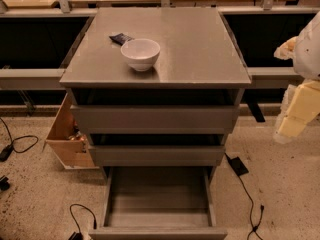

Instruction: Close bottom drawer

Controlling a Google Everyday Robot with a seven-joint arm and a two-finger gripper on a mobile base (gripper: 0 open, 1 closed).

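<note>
The grey cabinet [200, 44] stands in the middle of the camera view with three drawers. The bottom drawer [159, 199] is pulled far out toward me; its shallow grey tray is empty and its flat front [159, 232] is at the bottom edge of the view. The middle drawer [156, 155] and the top drawer [155, 119] each stand slightly out. My gripper [289, 128], cream-coloured, hangs at the right edge of the view. It is to the right of the cabinet well above the top drawer's height, clear of it and well above the bottom drawer.
A white bowl [140, 53] and a small dark packet [121, 38] sit on the cabinet top. A wooden box [67, 136] leans at the cabinet's left side. Cables [250, 204] and a black adapter [237, 165] lie on the speckled floor. Benches run along the back.
</note>
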